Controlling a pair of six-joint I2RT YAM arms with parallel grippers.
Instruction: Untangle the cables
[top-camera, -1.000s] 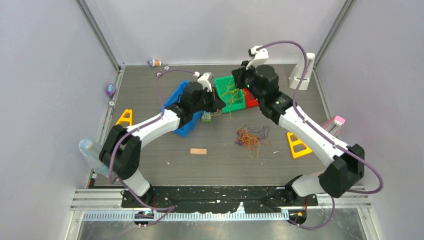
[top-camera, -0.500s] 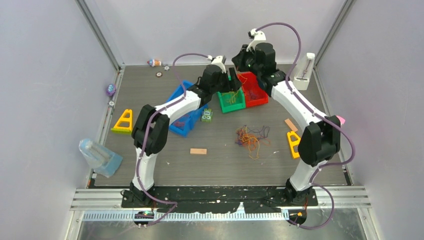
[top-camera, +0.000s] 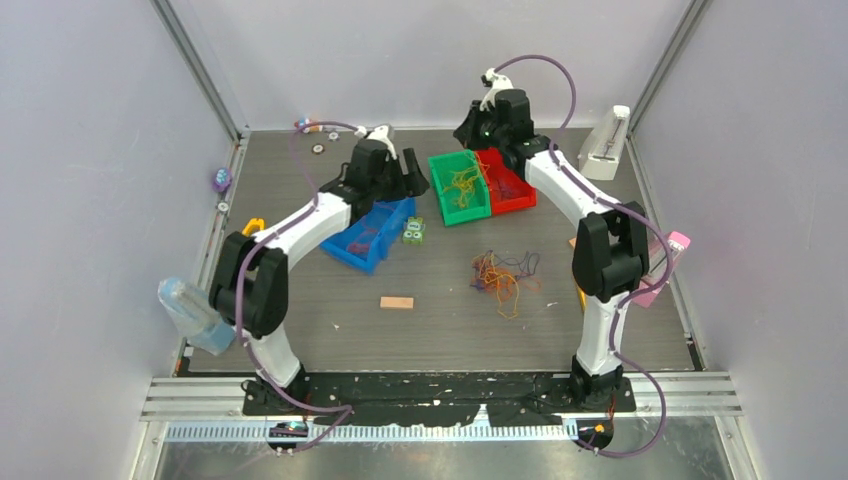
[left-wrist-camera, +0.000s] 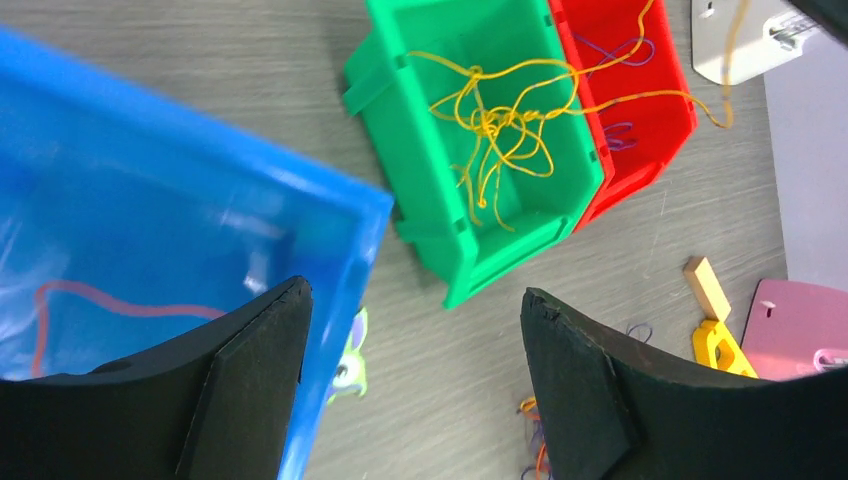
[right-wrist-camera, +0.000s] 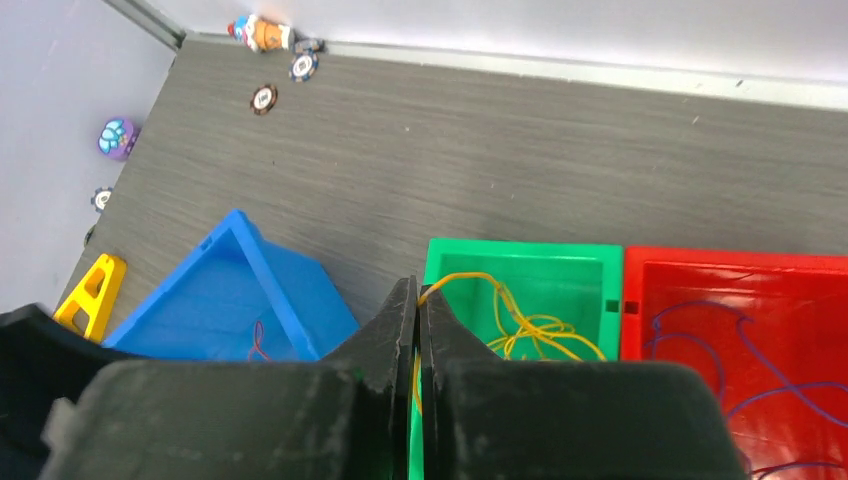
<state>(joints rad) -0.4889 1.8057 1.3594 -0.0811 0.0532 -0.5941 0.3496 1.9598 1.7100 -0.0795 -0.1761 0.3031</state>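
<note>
While your right gripper is pressed together, pinching a strand of the yellow cable above the green bin, your left gripper hangs spread and empty over the gap between the blue bin and that green bin. Most of the yellow lies bundled in the green bin. Purple strands lie in the red bin touching it, one orange-red strand lies in the blue bin, and a mixed tangle sits on the table nearer the arm bases.
</note>
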